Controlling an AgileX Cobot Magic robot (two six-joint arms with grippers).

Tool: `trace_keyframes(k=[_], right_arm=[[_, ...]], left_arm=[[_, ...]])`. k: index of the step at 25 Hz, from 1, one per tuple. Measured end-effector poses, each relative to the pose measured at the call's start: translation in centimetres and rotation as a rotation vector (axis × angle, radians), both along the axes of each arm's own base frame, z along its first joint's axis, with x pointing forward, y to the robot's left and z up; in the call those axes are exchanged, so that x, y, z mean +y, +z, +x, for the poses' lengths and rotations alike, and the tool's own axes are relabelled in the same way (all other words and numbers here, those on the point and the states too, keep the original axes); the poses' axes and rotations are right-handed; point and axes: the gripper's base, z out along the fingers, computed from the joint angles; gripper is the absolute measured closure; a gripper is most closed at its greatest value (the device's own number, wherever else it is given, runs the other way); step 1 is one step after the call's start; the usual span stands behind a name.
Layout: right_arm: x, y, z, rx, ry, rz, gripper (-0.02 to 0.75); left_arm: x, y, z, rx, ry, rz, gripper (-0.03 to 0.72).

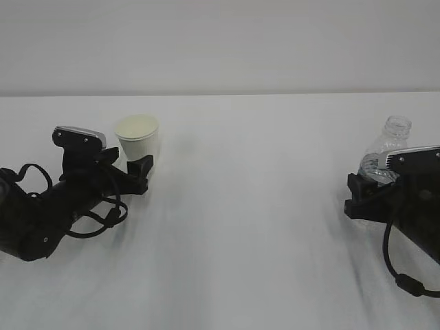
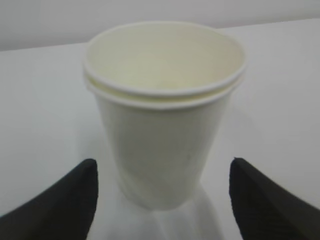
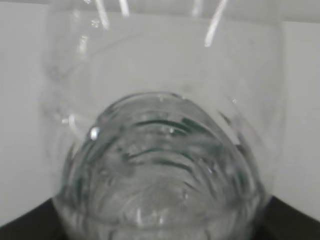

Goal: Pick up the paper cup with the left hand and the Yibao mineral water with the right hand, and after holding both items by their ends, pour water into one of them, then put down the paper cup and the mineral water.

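In the exterior view the paper cup (image 1: 137, 141) stands on the white surface (image 1: 254, 206) at the left tool (image 1: 137, 170); the Yibao mineral water (image 1: 385, 152) stands far right, in the right tool (image 1: 364, 192). The left wrist view shows open jaws beside the cup, not touching. The right wrist view shows the bottle filling the jaws, seemingly gripped. The step is grasping; next the left tool must close, then lift

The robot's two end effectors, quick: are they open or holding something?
Left end effector: open, fingers either side of the paper cup, not touching.
Right end effector: around the Yibao mineral water; grip cannot be told.
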Motion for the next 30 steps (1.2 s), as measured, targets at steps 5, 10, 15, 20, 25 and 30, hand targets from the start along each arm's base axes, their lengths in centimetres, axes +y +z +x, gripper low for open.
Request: trace_keyframes(k=[5, 10, 15, 20, 25, 30], right_arm=[[0.0, 0.0, 0.0, 0.000, 0.000, 0.000, 0.286], [0.0, 0.3, 0.0, -0.009, 0.000, 0.001, 0.286], [0.2, 2.0, 0.2, -0.066, 0.016, 0.007, 0.286], [0.2, 2.4, -0.1, -0.078, 0.026, -0.008, 0.286], [0.0, 2.5, -1.2, -0.064, 0.045, -0.074, 0.286], [-0.1, 3.2, -1.8, -0.080, 0.045, -0.078, 0.286]], left_arm=[[-0.2, 0.2, 0.3, -0.013, -0.010, -0.002, 0.095], [-0.2, 0.2, 0.3, -0.013, -0.013, -0.001, 0.096], [-0.2, 0.2, 0.3, -0.013, -0.013, -0.001, 0.096], [-0.2, 0.2, 0.3, -0.013, -0.013, -0.001, 0.096], [-0.2, 0.2, 0.3, -0.013, -0.013, -0.001, 0.096], [-0.2, 0.2, 0.3, -0.013, -0.016, 0.000, 0.097]])
